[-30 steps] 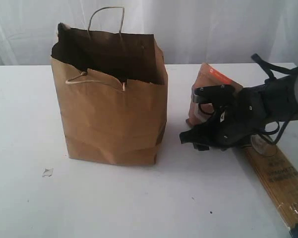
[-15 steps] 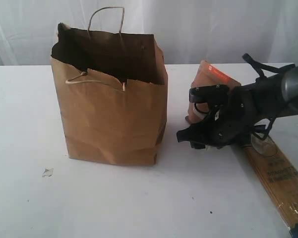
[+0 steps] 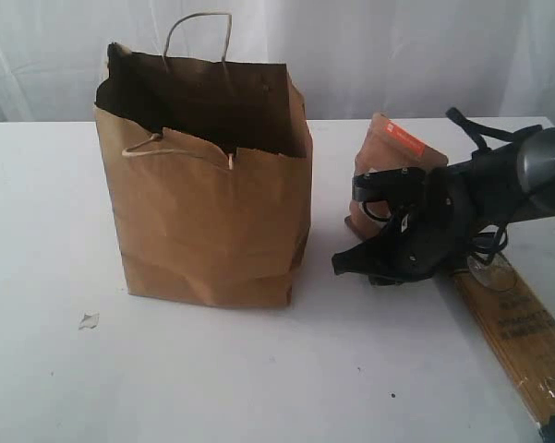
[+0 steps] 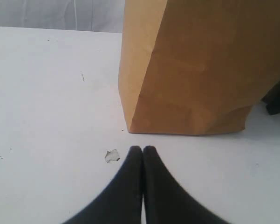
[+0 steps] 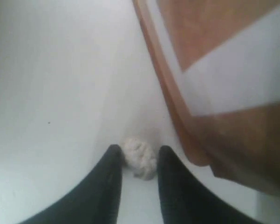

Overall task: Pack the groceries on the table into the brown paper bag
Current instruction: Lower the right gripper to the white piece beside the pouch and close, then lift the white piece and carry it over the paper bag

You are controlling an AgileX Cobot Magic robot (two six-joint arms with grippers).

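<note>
The brown paper bag (image 3: 203, 198) stands upright and open, left of centre on the worktop (image 3: 259, 369). Its inside is dark, so what it already holds cannot be made out. Two groceries are plainly not packed. The brown pouch with white square (image 3: 392, 152) stands propped up to the right of the bag and apart from it. The spaghetti pack (image 3: 517, 341) lies flat along the near right edge. A clear round object (image 3: 490, 273) shows beneath the right arm, too hidden to name. No other groceries are visible on the worktop, so the job looks well along, with these items left.

The right gripper (image 5: 139, 153) is low at the pouch's near left corner. Its fingers (image 5: 109, 172) are narrowly parted and straddle a small white lump (image 5: 140, 158), not the pouch. Whether they press on the lump I cannot tell. The lump looks like the next pick, and the pouch would call for a re-aimed grasp.

The left gripper (image 4: 142, 150) has its fingers pressed together and holds nothing. It hovers well in front of the bag, facing its near left corner, with a white scrap (image 4: 112, 156) ahead.
</note>
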